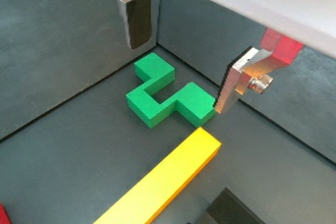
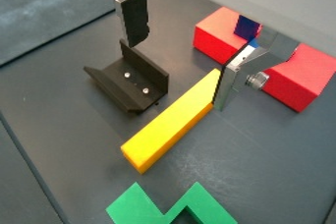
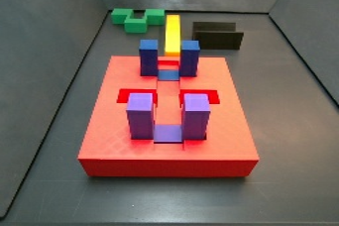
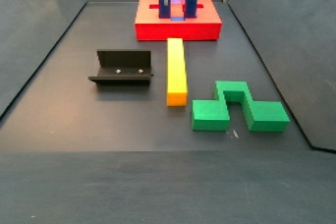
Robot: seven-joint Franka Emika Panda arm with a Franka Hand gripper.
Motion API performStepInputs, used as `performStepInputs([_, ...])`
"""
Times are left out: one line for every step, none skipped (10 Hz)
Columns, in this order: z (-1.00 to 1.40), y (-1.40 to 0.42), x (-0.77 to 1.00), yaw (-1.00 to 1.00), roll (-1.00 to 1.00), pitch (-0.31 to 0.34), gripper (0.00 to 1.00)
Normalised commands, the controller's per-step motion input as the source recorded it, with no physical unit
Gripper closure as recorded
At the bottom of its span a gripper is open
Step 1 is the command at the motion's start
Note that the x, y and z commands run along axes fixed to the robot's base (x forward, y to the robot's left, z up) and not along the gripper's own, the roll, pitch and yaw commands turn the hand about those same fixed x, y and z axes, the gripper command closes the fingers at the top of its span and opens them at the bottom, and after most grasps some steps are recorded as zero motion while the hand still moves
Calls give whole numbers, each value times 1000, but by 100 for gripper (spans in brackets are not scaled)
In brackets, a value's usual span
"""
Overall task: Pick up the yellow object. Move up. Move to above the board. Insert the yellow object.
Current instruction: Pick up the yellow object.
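Dark grey floor (image 4: 79, 90) — yellow object (image 4: 176, 69) lying flat; gripper (image 2: 178, 46) hovers above it, jaws apart, empty.

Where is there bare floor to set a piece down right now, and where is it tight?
Bare floor lies left of the fixture and in front of the green block, toward the near edge. It is tight where the gripper hangs open over the yellow object, between the fixture and the green block, and near the board.
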Motion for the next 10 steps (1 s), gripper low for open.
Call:
performStepInputs([-246, -220, 423, 0, 46, 0, 0])
performStepInputs([-371, -329, 491, 0, 60, -36, 0])
performStepInputs([-423, -311, 540, 0, 53, -56, 0])
performStepInputs([-389, -217, 486, 0, 0, -109, 0])
performStepInputs([-457, -217, 317, 0, 0, -149, 0])
performStepInputs([-540, -263, 151, 0, 0, -146, 0])
performStepInputs([-586, -320, 0, 26, 16, -117, 0])
performStepInputs([-563, -314, -20, 51, 24, -100, 0])
performStepInputs([-574, -260, -63, 103, 29, -84, 0])
performStepInputs([-509, -77, 0, 109, 0, -93, 0])
